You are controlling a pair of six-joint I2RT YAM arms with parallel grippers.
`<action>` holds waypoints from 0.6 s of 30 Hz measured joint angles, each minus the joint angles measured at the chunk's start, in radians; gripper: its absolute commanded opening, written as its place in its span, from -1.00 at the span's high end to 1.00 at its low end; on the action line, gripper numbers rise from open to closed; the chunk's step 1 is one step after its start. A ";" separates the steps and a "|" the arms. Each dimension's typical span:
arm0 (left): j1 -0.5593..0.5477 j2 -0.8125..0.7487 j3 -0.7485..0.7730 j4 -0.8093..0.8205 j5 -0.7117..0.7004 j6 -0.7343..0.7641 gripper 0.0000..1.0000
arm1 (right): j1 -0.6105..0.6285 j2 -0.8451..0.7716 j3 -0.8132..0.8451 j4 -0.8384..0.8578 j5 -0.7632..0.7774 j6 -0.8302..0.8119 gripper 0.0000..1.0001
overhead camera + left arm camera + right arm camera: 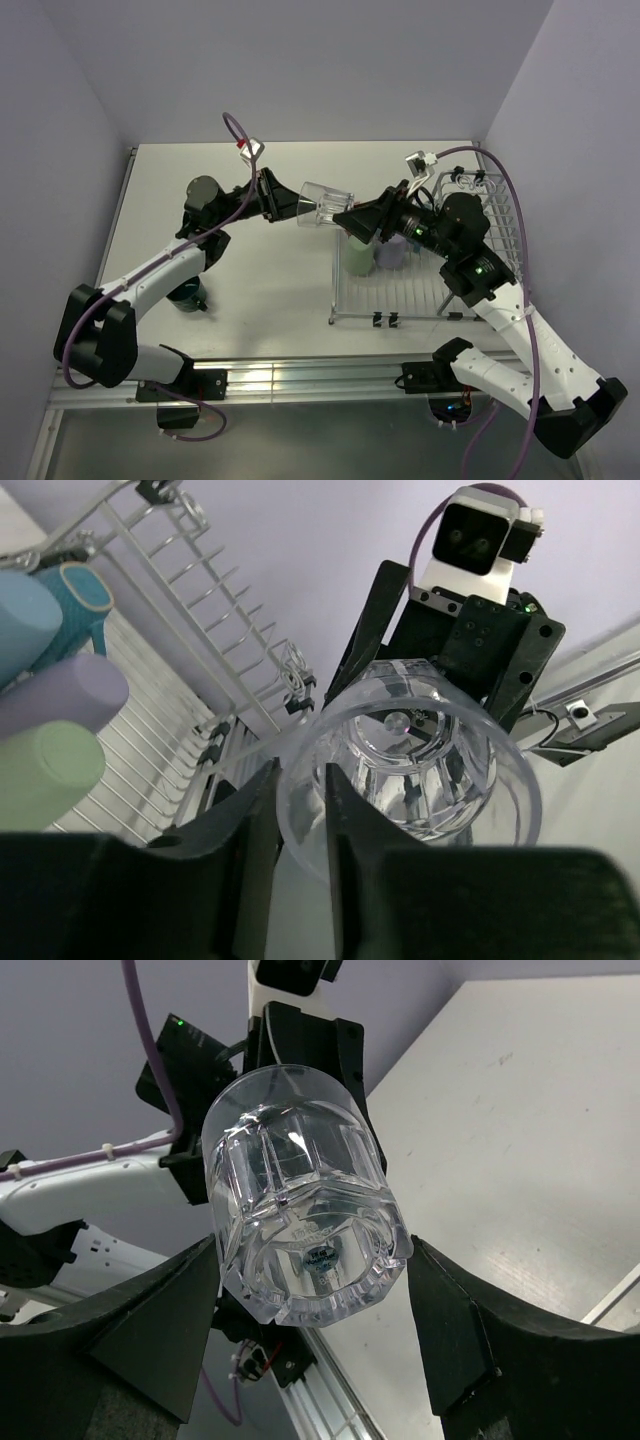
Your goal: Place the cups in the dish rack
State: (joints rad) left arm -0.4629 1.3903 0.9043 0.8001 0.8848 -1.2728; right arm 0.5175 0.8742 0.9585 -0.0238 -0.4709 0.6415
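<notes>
My left gripper is opening around the rim of the clear glass tumbler, letting go of it on its side in the air, left of the dish rack. In the left wrist view one finger is outside the tumbler's wall and the other is inside. My right gripper is closed on the tumbler's base, and its fingers hold it from both sides. A pale green cup and a lavender cup stand in the rack. A dark green cup sits on the table under my left arm.
In the left wrist view the rack holds light blue, blue, lavender and pale green cups. The rack's raised wire side is at the far right. The white table ends at a metal rail near the arm bases.
</notes>
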 measured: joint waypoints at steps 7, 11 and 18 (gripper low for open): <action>-0.024 -0.056 0.032 -0.204 -0.052 0.129 0.25 | 0.013 -0.011 0.018 -0.090 0.039 -0.014 1.00; -0.030 -0.082 0.056 -0.289 -0.089 0.184 0.28 | 0.018 -0.022 0.049 -0.158 0.069 -0.033 1.00; -0.030 -0.105 0.109 -0.381 -0.124 0.245 0.26 | 0.014 -0.058 0.098 -0.329 0.204 -0.085 1.00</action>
State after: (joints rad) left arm -0.4927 1.2854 1.0138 0.4187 0.7612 -1.0279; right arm 0.5320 0.8158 1.0565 -0.3527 -0.2668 0.5560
